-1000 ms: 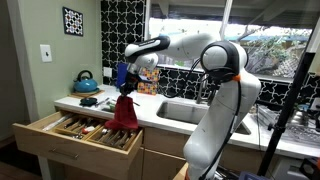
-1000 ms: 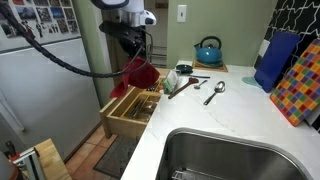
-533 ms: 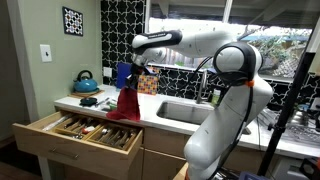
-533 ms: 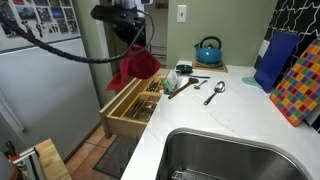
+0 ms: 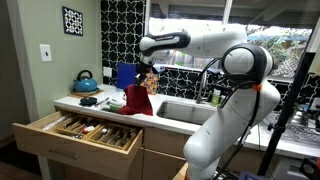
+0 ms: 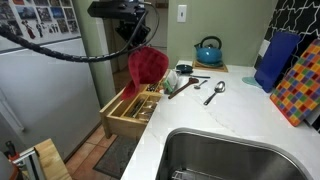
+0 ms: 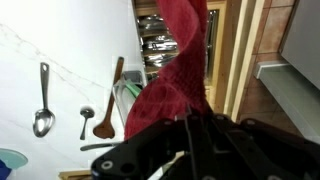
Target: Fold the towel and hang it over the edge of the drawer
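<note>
A red towel [image 5: 138,100] hangs bunched from my gripper [image 5: 147,78], which is shut on its top. In an exterior view the towel [image 6: 147,68] dangles in the air above the open wooden drawer [image 6: 133,110] and beside the white counter's edge. In the wrist view the towel [image 7: 172,70] drapes away from my jaws [image 7: 192,122], with the drawer [image 7: 160,45] seen beyond it. The drawer [image 5: 85,130] is pulled out and holds several utensils.
On the white counter [image 6: 215,115] lie a spoon [image 6: 215,92], a wooden spoon [image 6: 185,86] and other utensils, with a blue kettle [image 6: 208,50] behind. A sink [image 6: 240,155] is set in the counter. A blue board [image 6: 275,58] leans at the back.
My gripper has lifted the red towel up off the drawer and carried it sideways toward the counter and sink; the towel now hangs free above the drawer.
</note>
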You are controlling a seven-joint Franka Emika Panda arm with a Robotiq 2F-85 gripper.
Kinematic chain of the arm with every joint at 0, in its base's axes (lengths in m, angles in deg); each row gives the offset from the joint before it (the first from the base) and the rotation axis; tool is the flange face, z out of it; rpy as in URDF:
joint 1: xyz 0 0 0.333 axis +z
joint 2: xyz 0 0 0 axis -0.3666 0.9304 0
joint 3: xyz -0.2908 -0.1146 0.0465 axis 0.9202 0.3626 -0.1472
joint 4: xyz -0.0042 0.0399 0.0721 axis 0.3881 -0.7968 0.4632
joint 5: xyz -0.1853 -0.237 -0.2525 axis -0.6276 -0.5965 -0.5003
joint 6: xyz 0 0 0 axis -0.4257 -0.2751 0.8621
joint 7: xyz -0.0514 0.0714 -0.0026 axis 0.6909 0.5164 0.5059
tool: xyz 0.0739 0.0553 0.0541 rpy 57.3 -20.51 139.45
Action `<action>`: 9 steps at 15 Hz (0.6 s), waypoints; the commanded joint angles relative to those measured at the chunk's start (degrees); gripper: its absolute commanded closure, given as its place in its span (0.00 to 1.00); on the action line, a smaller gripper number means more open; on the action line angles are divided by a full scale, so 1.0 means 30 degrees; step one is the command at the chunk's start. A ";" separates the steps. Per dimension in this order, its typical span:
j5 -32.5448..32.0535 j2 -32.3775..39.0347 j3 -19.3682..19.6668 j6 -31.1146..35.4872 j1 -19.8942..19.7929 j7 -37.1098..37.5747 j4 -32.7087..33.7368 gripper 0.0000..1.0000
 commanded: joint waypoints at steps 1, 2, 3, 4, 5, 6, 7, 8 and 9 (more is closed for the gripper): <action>-0.1696 0.0157 0.0652 -0.0701 -0.0540 0.0259 -0.0470 0.99; -0.2087 0.0258 0.0861 -0.0964 -0.0660 0.0023 -0.0515 0.99; -0.3282 0.0550 0.0845 -0.0536 -0.1212 0.0389 -0.0693 0.99; -0.2042 0.0338 0.0941 -0.0502 -0.0431 0.0126 -0.0395 0.99; -0.2217 0.0431 0.1039 -0.0496 -0.0563 0.0115 -0.0439 0.95; -0.2203 0.0461 0.1058 -0.0492 -0.0546 0.0107 -0.0411 0.95; -0.2198 0.0461 0.1035 -0.0493 -0.0484 0.0104 -0.0369 0.95; -0.2195 0.0454 0.1001 -0.0493 -0.0426 0.0108 -0.0332 0.95; -0.2193 0.0445 0.0979 -0.0493 -0.0384 0.0109 -0.0319 0.95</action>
